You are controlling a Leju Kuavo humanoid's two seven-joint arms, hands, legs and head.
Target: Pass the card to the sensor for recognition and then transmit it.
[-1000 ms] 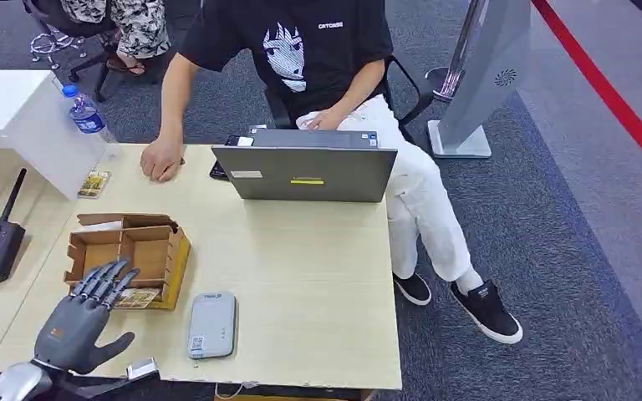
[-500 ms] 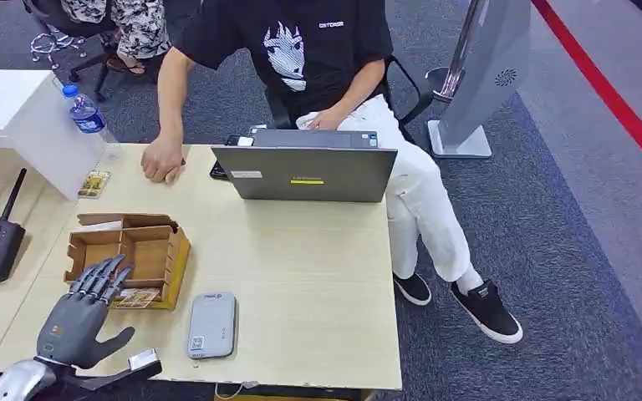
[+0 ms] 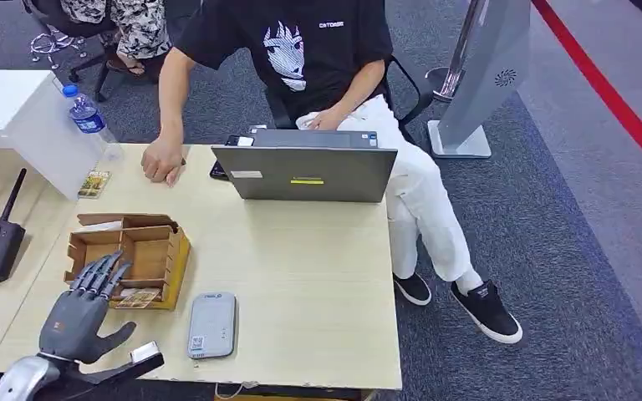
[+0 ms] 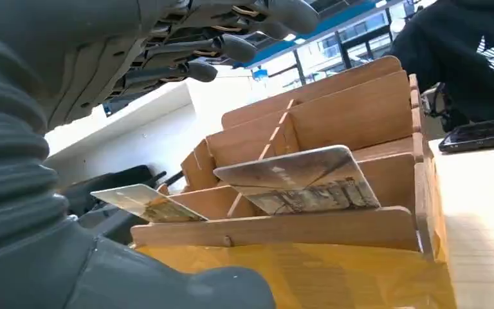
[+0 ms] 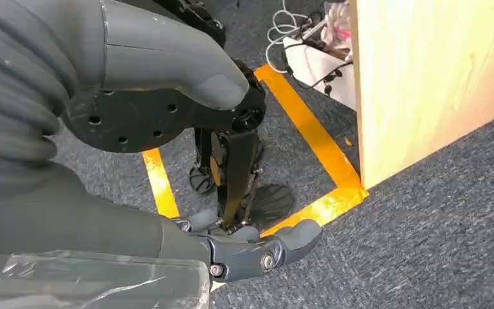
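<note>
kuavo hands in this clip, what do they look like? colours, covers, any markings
Left hand: matte dark grey palm with a small orange mark, darker segmented fingers, thick grey thumb, on a silver forearm. The wrist views show a grey ribbed cover. Right hand: same grey shell, with clear plastic wrap near the wrist.

Brown cardboard box point(image 3: 129, 255), grey sensor point(image 3: 211, 324), grey laptop point(image 3: 305, 173), pale wooden table point(image 3: 301, 284).

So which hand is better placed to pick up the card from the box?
Left. The left hand hovers open beside the cardboard box, fingers toward the card lying across its dividers. The right hand hangs below the table beside its edge.
</note>
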